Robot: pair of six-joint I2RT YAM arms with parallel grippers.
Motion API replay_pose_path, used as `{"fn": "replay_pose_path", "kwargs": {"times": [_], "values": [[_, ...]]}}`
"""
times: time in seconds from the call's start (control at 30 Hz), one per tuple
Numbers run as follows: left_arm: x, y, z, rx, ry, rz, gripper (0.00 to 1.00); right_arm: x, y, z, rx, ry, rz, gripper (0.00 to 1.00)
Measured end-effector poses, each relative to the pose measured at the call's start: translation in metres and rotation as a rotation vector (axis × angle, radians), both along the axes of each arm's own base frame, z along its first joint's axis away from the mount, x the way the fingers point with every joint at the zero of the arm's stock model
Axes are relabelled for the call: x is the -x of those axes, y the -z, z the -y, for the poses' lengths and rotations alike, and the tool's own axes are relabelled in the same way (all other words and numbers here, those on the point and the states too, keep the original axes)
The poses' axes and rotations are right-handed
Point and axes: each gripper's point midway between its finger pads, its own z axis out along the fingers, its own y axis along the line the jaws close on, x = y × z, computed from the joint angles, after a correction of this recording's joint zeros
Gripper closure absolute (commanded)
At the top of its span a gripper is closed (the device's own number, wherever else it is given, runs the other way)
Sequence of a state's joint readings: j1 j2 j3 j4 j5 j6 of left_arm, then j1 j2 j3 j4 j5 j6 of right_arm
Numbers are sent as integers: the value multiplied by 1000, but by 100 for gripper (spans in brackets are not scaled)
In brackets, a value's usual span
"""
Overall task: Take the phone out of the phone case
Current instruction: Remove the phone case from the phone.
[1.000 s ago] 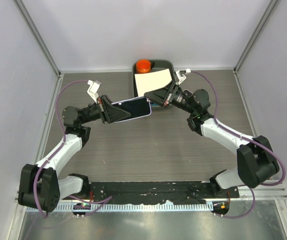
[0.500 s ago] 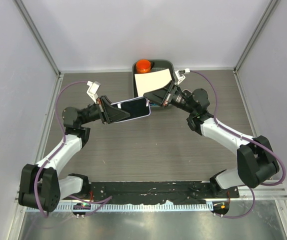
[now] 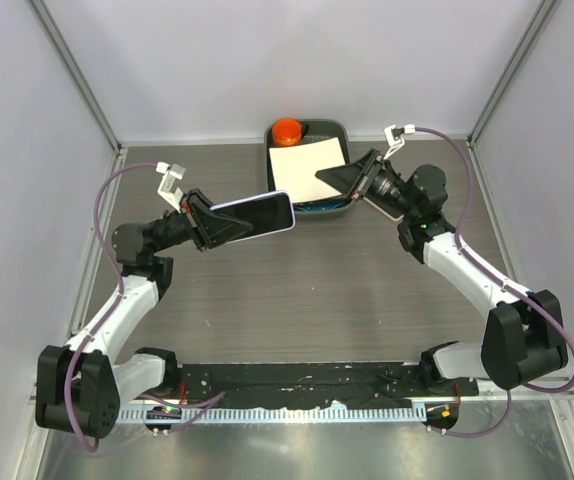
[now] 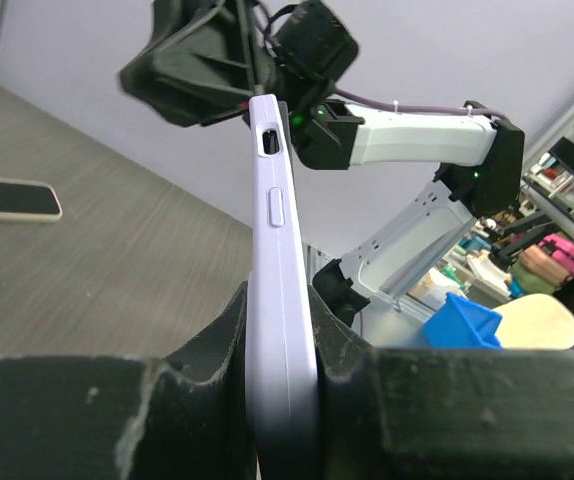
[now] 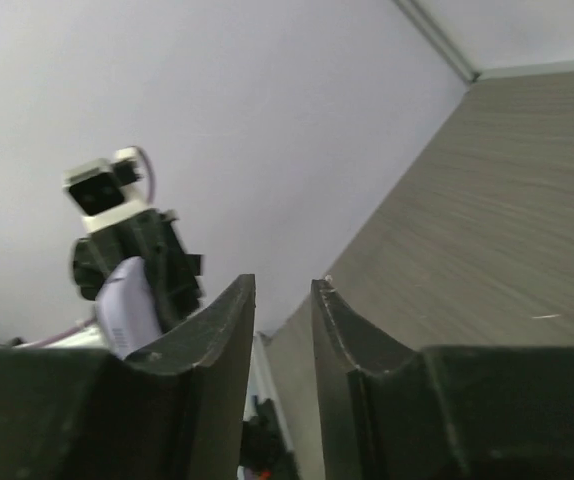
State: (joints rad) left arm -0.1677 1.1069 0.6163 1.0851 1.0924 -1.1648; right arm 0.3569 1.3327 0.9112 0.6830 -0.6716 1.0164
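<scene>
The phone [image 3: 255, 213], dark screen up inside its lavender case, is held level above the table by my left gripper [image 3: 225, 224], which is shut on its left end. In the left wrist view the case [image 4: 272, 240] stands edge-on, pinched between the fingers of the left gripper [image 4: 282, 310], with a side button and port showing. My right gripper [image 3: 324, 179] hangs apart from the phone's right end, over the tray. Its jaws [image 5: 282, 285] stand a little open with nothing between them. The right wrist view shows the phone's lavender end [image 5: 122, 305] far off.
A black tray [image 3: 339, 127] at the back centre holds an orange round object [image 3: 287, 130] and a white sheet [image 3: 305, 160]. A flat dark slab with a pale rim [image 4: 12, 198] lies low at the left of the left wrist view. Grey walls enclose the table.
The arms have drawn apart. My right gripper has backed off from the phone's right end toward the tray, and my left gripper has carried the cased phone a little leftward.
</scene>
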Motion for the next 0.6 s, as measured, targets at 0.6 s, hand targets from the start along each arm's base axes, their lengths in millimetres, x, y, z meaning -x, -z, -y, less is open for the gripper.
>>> {"fn": "replay_pose_path", "kwargs": {"times": [0.6], "values": [[-6, 2, -5, -38, -60, 45, 100, 35, 26, -1, 327, -274, 368, 57]]}}
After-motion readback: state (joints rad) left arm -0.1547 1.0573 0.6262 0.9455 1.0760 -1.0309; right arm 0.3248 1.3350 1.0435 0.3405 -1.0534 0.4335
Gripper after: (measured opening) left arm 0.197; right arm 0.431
